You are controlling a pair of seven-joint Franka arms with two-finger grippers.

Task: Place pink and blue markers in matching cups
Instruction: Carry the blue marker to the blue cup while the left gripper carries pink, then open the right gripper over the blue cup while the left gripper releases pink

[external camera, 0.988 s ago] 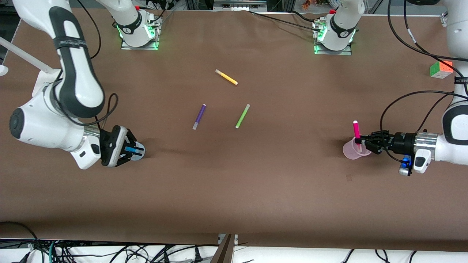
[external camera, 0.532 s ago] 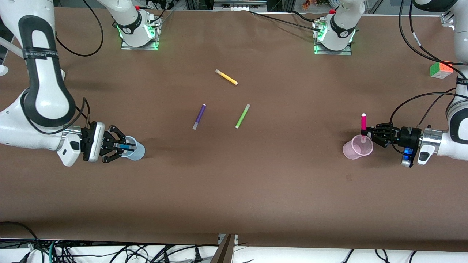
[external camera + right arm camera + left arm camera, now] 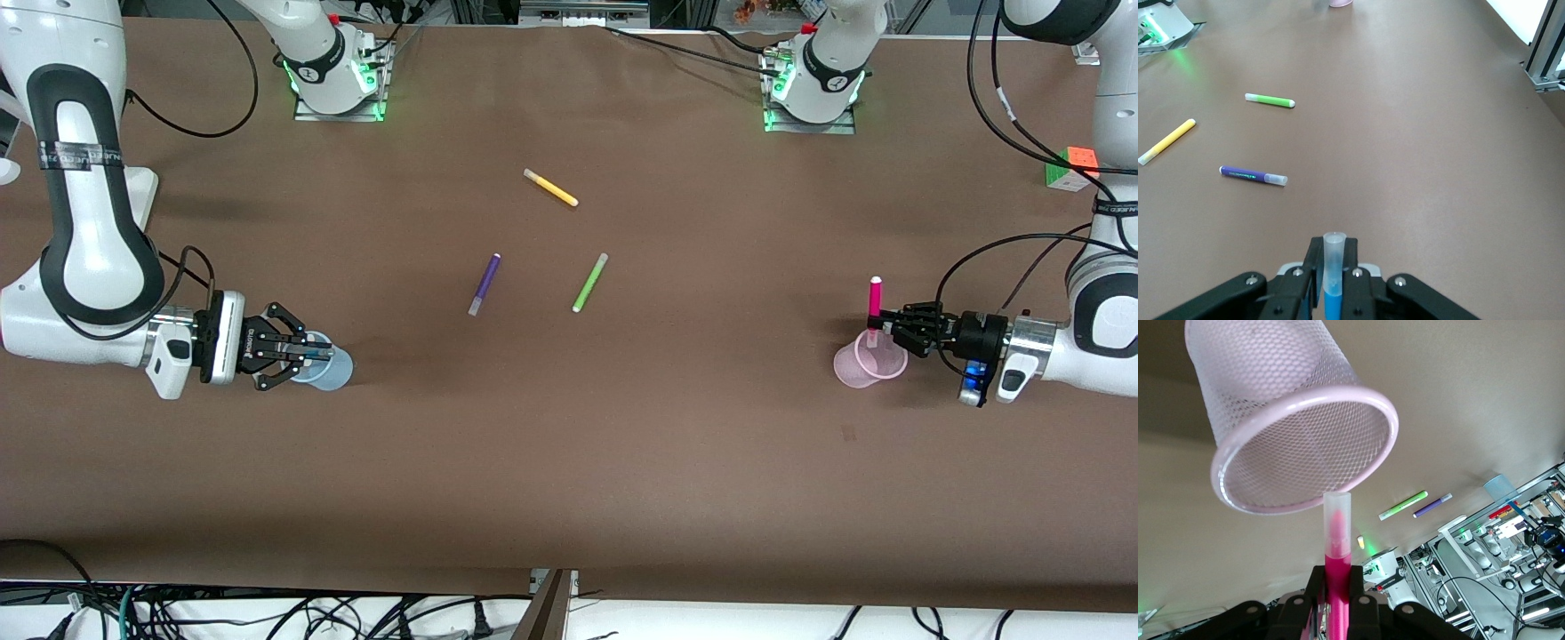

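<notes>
— Two cups are standing on the brown tabletop point(image 3: 569, 462): one pale pink mesh cup point(image 3: 859, 364) toward the left arm's end, one light blue translucent plastic cup point(image 3: 331, 368) toward the right arm's end.

— And the markers?

— Five in all. The left end effector point(image 3: 880, 333) is clamping the slim magenta-pink marker point(image 3: 875, 307) over the pink cup's rim; in the left wrist view its clear cap is pointing at the cup's mouth. The right end effector point(image 3: 307, 356) is gripping the slim blue marker point(image 3: 302, 356) over the blue cup, its long axis running along the fingers.

— The rest?

— One purple marker point(image 3: 484, 284), one lime-green marker point(image 3: 589, 283) and one yellow marker point(image 3: 550, 188) are lying flat mid-tabletop, apart.
</notes>
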